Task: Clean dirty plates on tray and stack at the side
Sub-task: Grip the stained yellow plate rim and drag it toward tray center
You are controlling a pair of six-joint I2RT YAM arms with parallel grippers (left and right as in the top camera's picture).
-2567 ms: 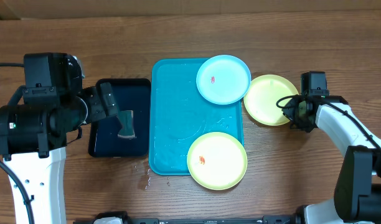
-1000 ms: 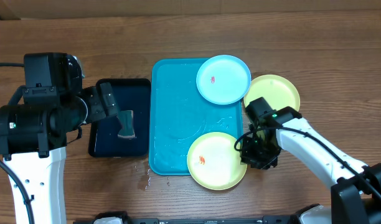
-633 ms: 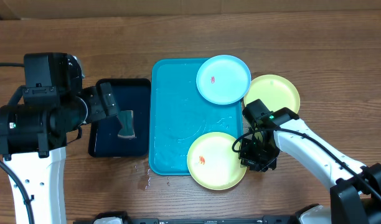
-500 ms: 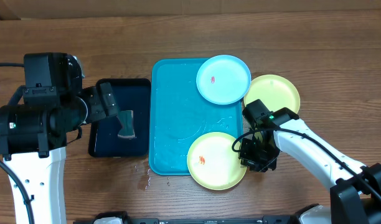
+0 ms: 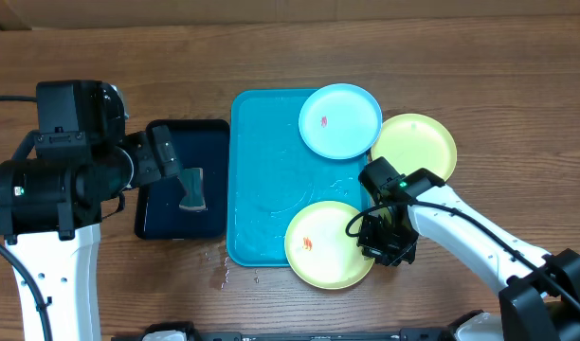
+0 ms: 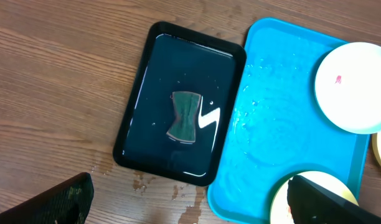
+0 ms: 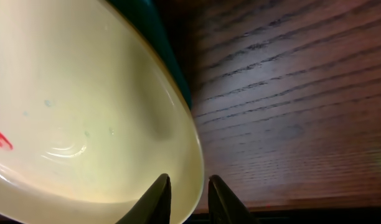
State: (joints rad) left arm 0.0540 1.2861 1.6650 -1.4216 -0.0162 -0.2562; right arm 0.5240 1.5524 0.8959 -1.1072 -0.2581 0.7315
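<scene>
The bright cyan-blue tray (image 5: 271,180) lies mid-table. A light cyan plate (image 5: 339,120) with a red smear rests on its far right corner. A yellow-green plate (image 5: 323,244) with an orange-red smear sits on its near right corner. Another yellow-green plate (image 5: 418,147) lies on the table right of the tray. My right gripper (image 5: 375,242) is closing on the near plate's right rim; in the right wrist view the fingers (image 7: 189,196) straddle the rim of that plate (image 7: 84,112). My left gripper (image 6: 190,193) is open and empty, high above the table.
A black tray (image 5: 181,180) holding water and a grey-green sponge (image 5: 191,189) stands left of the blue tray; the sponge also shows in the left wrist view (image 6: 183,116). Water drops (image 5: 222,275) lie on the wood by the blue tray's near left corner.
My right arm swung from the yellow-green plate on the table down to the near plate's right rim and edged left onto it. The left arm has not moved.
</scene>
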